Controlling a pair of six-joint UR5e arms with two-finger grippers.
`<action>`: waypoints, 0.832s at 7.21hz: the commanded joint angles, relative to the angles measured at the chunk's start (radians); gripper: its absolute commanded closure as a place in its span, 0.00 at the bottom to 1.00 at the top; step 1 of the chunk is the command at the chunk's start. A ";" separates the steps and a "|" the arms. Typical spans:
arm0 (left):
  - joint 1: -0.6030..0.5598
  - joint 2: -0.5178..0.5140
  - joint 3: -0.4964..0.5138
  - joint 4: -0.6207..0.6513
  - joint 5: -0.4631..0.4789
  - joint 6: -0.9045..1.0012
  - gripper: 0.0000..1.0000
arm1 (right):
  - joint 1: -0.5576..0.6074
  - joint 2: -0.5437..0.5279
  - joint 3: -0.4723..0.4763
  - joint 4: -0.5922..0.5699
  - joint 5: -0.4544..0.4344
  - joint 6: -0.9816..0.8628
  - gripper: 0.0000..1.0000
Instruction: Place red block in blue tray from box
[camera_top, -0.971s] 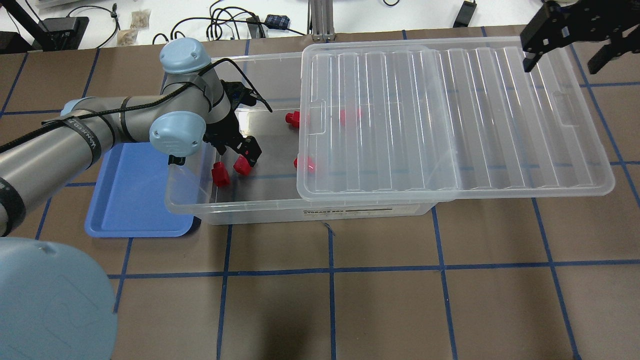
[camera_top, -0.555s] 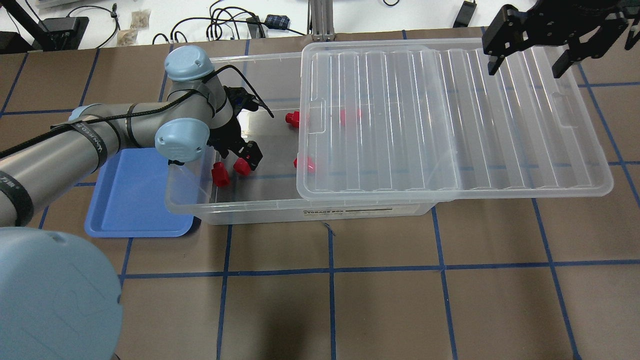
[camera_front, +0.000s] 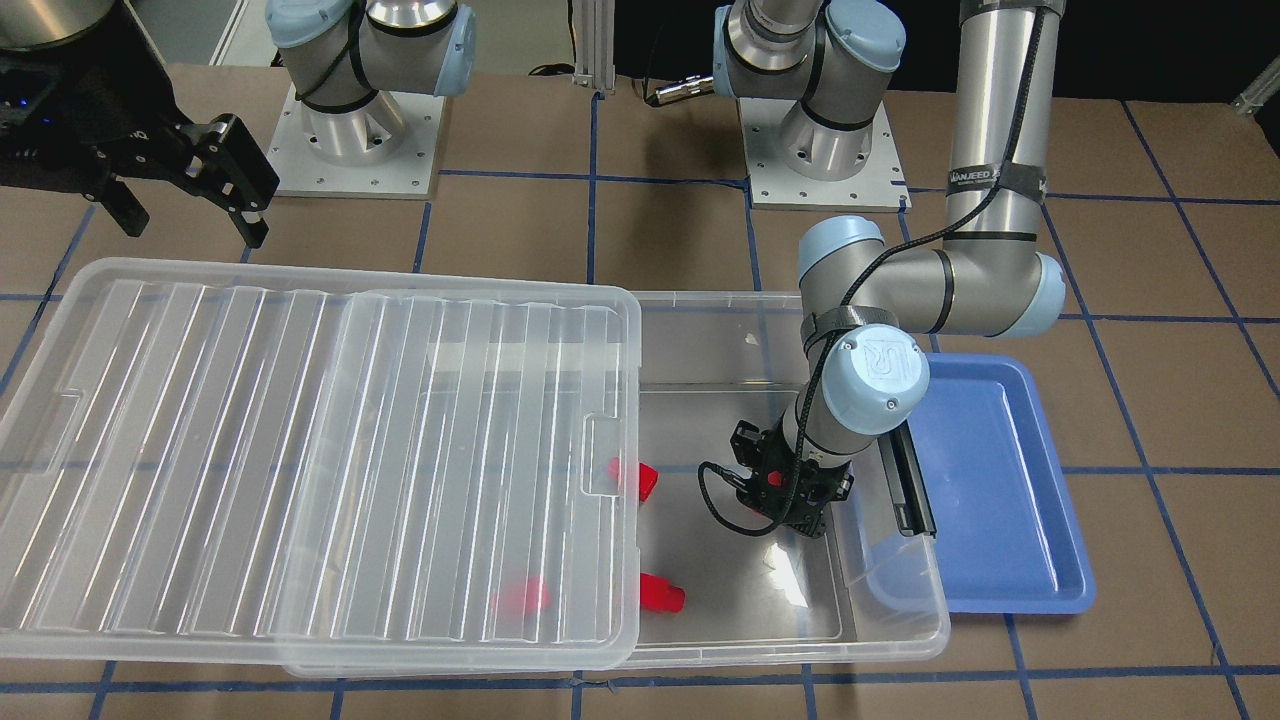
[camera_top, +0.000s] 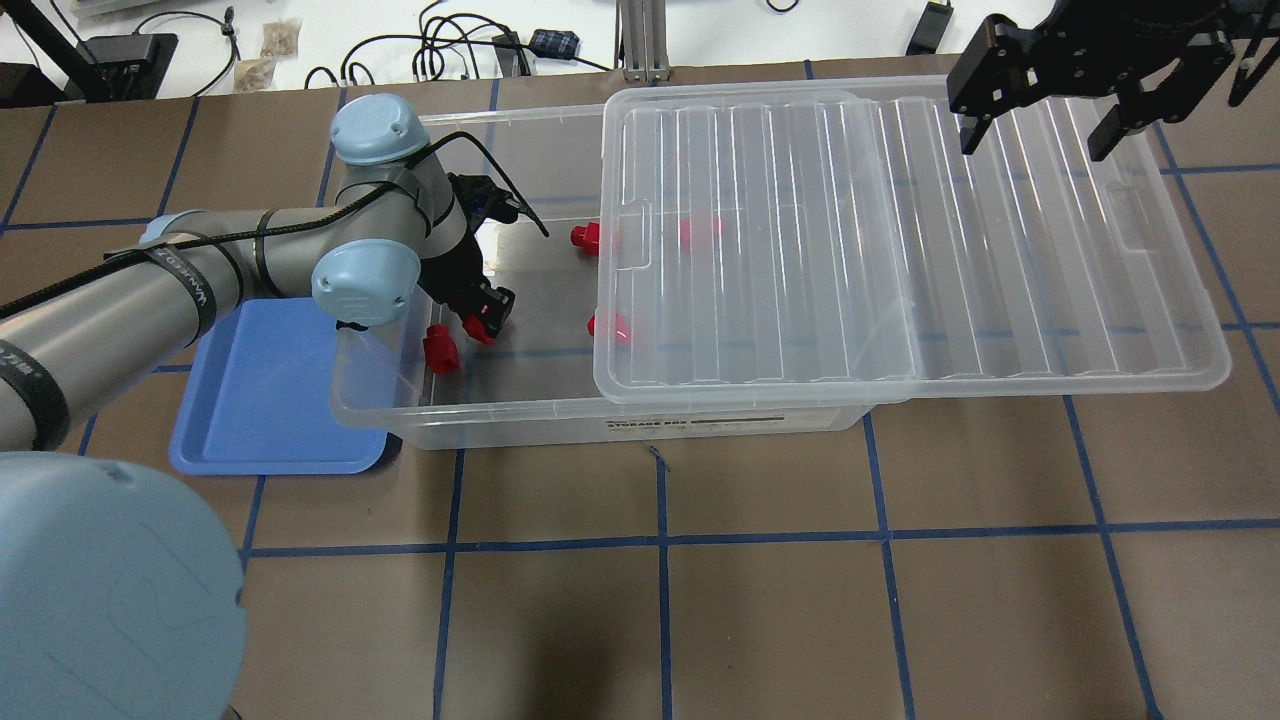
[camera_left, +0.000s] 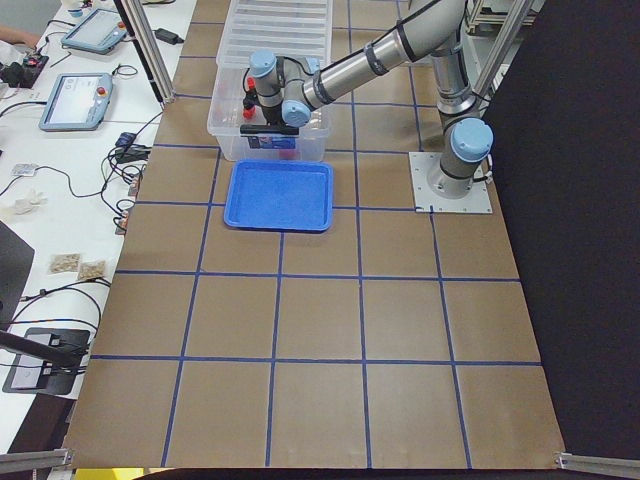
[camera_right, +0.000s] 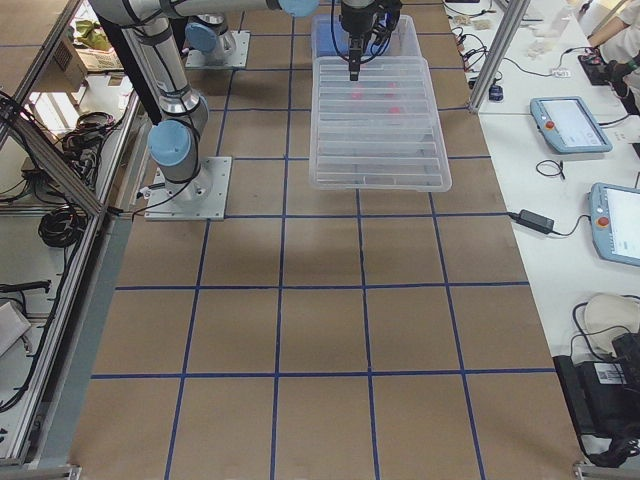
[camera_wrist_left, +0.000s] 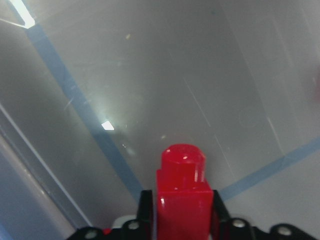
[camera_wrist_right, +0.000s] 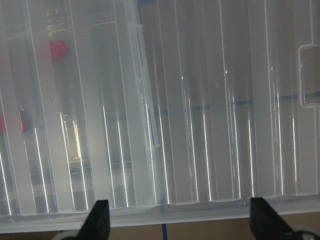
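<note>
My left gripper is down inside the open end of the clear box and is shut on a red block, which stands upright between the fingers in the left wrist view. Another red block lies just beside it. Two more lie by the lid's edge, and one shows under the lid. The blue tray is empty and sits against the box's left end. My right gripper is open and empty above the lid's far right part.
The ribbed clear lid is slid to the right, covering most of the box and overhanging its right end. A black latch strip lies on the box end nearest the tray. Cables and devices line the table's far edge.
My left gripper's fingers have closed in on the red block, which now sits between them. My right gripper has moved left along the lid's far edge.
</note>
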 joint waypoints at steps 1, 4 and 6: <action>-0.004 0.041 0.010 0.001 0.002 -0.009 1.00 | 0.000 0.000 -0.001 0.000 -0.001 0.000 0.00; -0.003 0.164 0.209 -0.321 0.021 -0.033 1.00 | 0.000 0.000 -0.001 -0.002 -0.001 0.000 0.00; 0.032 0.205 0.344 -0.507 0.022 -0.102 1.00 | 0.000 0.002 0.000 -0.002 -0.002 -0.002 0.00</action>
